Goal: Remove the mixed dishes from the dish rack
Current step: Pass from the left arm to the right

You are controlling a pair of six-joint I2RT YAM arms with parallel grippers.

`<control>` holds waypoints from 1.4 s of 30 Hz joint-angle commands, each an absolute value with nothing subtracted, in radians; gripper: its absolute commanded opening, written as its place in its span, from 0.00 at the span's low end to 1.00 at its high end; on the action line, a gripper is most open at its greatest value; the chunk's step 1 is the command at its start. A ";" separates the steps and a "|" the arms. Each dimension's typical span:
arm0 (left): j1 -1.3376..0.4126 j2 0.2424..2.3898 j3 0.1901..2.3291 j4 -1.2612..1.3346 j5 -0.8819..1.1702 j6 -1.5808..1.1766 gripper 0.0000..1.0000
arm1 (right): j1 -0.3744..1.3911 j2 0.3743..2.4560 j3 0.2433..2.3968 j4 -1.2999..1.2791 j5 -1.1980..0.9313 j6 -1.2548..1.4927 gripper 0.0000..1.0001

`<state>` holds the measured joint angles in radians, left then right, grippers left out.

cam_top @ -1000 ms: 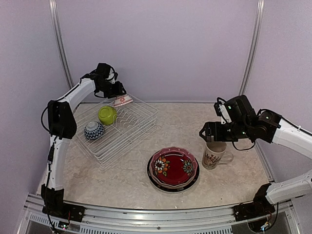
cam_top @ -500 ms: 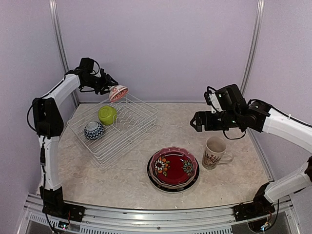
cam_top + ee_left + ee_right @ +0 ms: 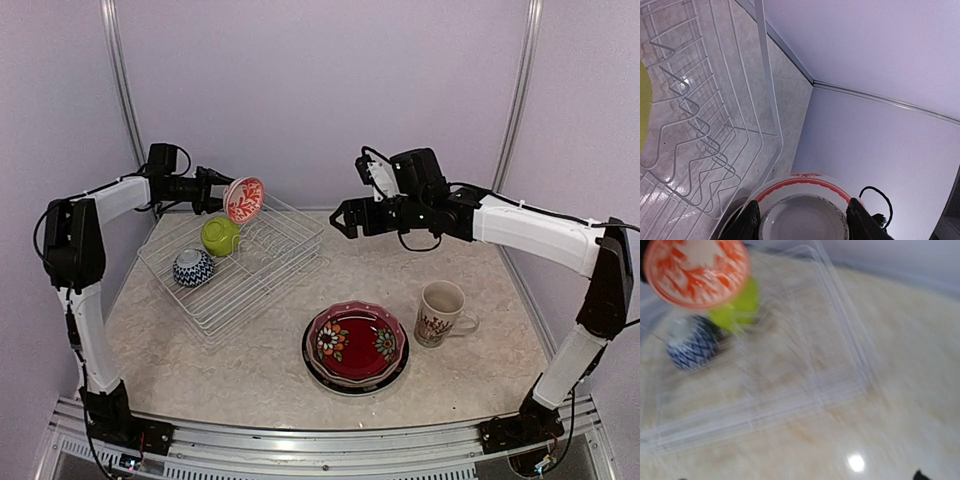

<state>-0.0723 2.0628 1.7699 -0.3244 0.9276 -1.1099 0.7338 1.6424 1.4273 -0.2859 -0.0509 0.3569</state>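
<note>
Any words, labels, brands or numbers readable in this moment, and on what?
No text can be read.
The mug: dark marks on its side may be lettering, but they are too small to read.
The red floral plate and the red-white bowl: patterns only.

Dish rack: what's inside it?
Two small bowls sit inside the dish rack: a lime green bowl and a blue-and-white bowl. The red-and-white bowl is held up in the air, not inside. Anything under the two bowls is covered.

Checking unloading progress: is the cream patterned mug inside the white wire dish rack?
No, the cream patterned ceramic mug stands on the tabletop, well outside the white wire dish rack.
</note>
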 commanded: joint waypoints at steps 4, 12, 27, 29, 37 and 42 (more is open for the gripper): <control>-0.084 1.931 1.541 0.214 1.105 -1.564 0.13 | 0.729 1.853 1.564 0.049 -0.245 0.266 0.95; -0.147 1.881 1.413 0.377 1.124 -1.679 0.13 | 0.728 2.088 1.766 0.196 -0.317 0.368 0.94; -0.286 1.890 1.280 0.664 1.116 -1.855 0.14 | 0.727 2.183 1.752 0.357 -0.424 0.545 0.23; -0.287 1.887 1.264 0.655 1.113 -1.841 0.14 | 0.727 2.156 1.706 0.393 -0.417 0.569 0.08; -0.270 1.868 1.204 0.616 1.104 -1.726 0.49 | 0.724 2.004 1.573 0.333 -0.331 0.564 0.00; -0.237 1.806 1.225 0.402 1.085 -1.495 0.96 | 0.701 1.856 1.425 0.314 -0.265 0.542 0.00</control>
<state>-0.2798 1.8969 1.2087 0.5453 1.0966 -1.7374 0.7395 2.0193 1.5059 0.3244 -0.3496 0.5255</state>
